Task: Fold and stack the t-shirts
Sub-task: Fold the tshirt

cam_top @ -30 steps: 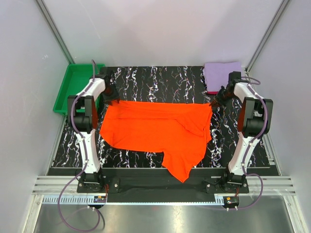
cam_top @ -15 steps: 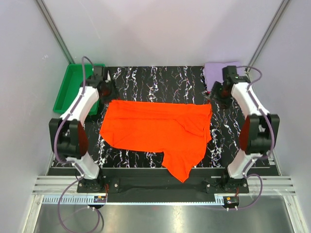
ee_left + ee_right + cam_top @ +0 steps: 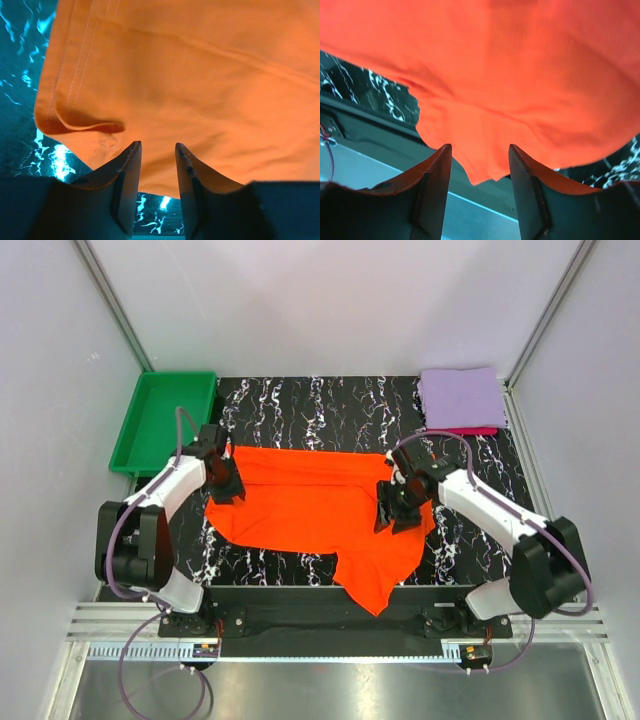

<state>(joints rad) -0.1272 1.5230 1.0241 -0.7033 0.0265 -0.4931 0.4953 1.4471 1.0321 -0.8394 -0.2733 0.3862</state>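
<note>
The large orange-red t-shirt (image 3: 320,505) lies spread across the marbled table, one end hanging over the near edge. It fills the left wrist view (image 3: 200,75) and the right wrist view (image 3: 520,65). My left gripper (image 3: 226,483) is open and empty over the shirt's left edge (image 3: 157,150). My right gripper (image 3: 392,512) is open and empty above the shirt's right part (image 3: 480,155). A folded lavender t-shirt (image 3: 460,397) lies at the far right on a crimson-pink t-shirt (image 3: 470,430), of which only an edge shows.
A green plastic tray (image 3: 165,410) stands at the far left off the table's corner. The black marbled table (image 3: 320,405) shows bare behind the shirt. Metal rails (image 3: 330,625) run along the near edge.
Both grippers have moved from the shirt's far corners toward the near side. The left one now hangs over the left edge, the right one over the right part. The shirt stays put.
</note>
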